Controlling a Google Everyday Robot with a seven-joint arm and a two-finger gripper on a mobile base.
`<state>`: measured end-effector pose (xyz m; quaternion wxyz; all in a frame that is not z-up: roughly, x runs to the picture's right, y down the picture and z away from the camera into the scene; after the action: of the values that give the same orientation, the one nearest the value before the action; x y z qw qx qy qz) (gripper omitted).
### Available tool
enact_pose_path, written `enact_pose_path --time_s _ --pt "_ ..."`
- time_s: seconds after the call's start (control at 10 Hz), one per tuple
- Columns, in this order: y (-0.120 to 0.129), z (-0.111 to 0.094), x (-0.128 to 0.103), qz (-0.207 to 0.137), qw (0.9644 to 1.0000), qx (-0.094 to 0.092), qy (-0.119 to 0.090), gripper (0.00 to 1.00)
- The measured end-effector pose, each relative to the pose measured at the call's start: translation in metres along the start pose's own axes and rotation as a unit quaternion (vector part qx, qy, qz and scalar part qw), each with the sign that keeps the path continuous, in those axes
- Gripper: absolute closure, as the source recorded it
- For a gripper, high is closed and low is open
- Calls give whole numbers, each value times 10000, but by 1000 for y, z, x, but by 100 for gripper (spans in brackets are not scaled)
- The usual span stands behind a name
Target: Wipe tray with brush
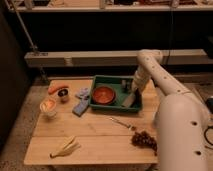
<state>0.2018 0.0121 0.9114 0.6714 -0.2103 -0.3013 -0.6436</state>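
Note:
The dark green tray (pixel 112 80) sits at the back middle of the wooden table. A round red-orange bowl (pixel 103 94) lies in its left half. My gripper (pixel 130 91) reaches down from the right into the tray's right end. It is shut on the pale beige-grey brush (pixel 129 100), which rests tilted on the tray floor near the front right corner. The bowl is just to the left of the brush and apart from it.
A blue-grey sponge (pixel 80 107) lies left of the tray. A carrot (pixel 57 88), a small dark cup (pixel 63 95) and a pale cup (pixel 48 106) stand at the left. A thin metal utensil (pixel 121 122), grapes (pixel 143 139) and a banana (pixel 65 146) lie toward the front.

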Motion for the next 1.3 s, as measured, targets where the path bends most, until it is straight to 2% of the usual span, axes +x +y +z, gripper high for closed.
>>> enact_pose_path --time_s 0.3,0.7,1.0,1.3 --pt "-24 3 -1 -183 9998 93 -22 100" --pt "-37 3 -17 -460 9988 175 -81 100" --pt "-37 3 -32 -596 9980 188 -133 100" --pt "-23 3 -47 -605 9979 110 -203 100"
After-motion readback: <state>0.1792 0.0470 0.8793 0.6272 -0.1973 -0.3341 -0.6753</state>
